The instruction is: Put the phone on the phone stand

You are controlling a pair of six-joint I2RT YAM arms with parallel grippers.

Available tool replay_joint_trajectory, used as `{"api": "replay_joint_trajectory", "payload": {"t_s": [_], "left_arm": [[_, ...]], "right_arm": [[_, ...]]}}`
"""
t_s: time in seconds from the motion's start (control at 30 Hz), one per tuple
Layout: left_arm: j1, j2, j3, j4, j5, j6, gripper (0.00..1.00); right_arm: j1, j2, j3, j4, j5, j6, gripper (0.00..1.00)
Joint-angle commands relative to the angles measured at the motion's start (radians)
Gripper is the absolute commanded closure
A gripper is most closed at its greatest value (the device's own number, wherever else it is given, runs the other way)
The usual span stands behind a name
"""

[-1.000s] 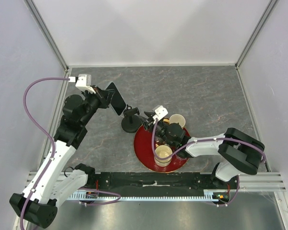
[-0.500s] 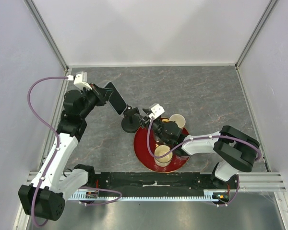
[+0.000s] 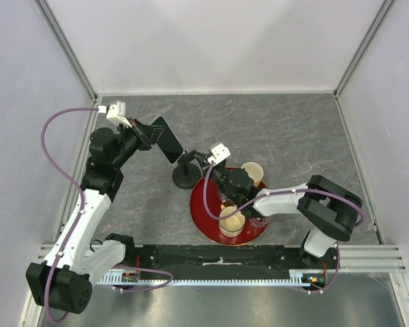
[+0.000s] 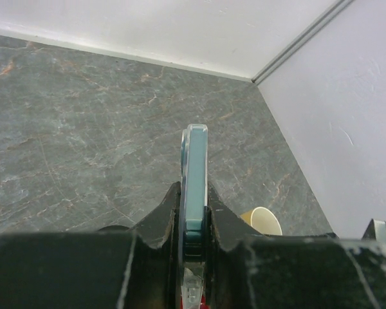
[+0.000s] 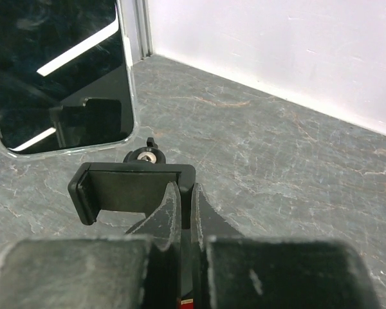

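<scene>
The phone [image 3: 167, 139] is held on edge above the table by my left gripper [image 3: 150, 134], which is shut on it. In the left wrist view the phone [image 4: 194, 161] shows edge-on between the jaws of that gripper [image 4: 194, 196]. The phone stand [image 3: 185, 178] stands just right of the phone, its cradle [image 3: 191, 158] on top. My right gripper [image 3: 203, 162] is shut on the cradle's right end. In the right wrist view the gripper [image 5: 185, 188] pinches the cradle [image 5: 125, 190], and the phone's black screen [image 5: 58, 71] hangs above and to the left of it.
A red round tray [image 3: 208, 225] lies right of the stand under my right arm. It holds a paper cup [image 3: 232, 219]; a second cup [image 3: 252, 172] is at its far edge and shows in the left wrist view [image 4: 265, 221]. Walls close in the table.
My right gripper has moved left and away from the arm bases, up to the stand's cradle. My left gripper with the phone has stayed almost where it was.
</scene>
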Motion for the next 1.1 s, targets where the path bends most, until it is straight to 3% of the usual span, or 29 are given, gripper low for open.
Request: {"api": "replay_joint_trajectory", "payload": {"t_s": [0.0,0.13,0.43,0.53,0.67,0.8,1.07], "left_arm": [[0.003,-0.007,0.025,0.12,0.104,0.022,0.98],[0.003,0.015,0.023,0.163,0.188,0.036,0.98],[-0.003,0.058,-0.011,0.35,0.427,0.021,0.98],[-0.006,0.031,-0.029,0.359,0.389,0.03,0.98],[-0.005,-0.015,-0.049,0.339,0.305,0.063,0.98],[-0.003,-0.06,-0.067,0.307,0.169,0.08,0.98],[-0.002,-0.061,-0.071,0.298,0.159,0.079,0.98]], "right_arm": [[-0.018,0.006,0.025,0.021,-0.017,0.026,1.0],[-0.037,0.003,0.023,0.008,-0.067,0.037,1.0],[-0.115,0.009,0.1,-0.168,-0.347,0.095,1.0],[-0.124,0.003,0.101,-0.212,-0.36,0.083,1.0],[-0.123,-0.008,0.083,-0.202,-0.354,0.081,0.78],[-0.124,-0.003,0.078,-0.191,-0.33,0.084,0.66],[-0.124,0.003,0.081,-0.176,-0.325,0.083,0.64]]}}
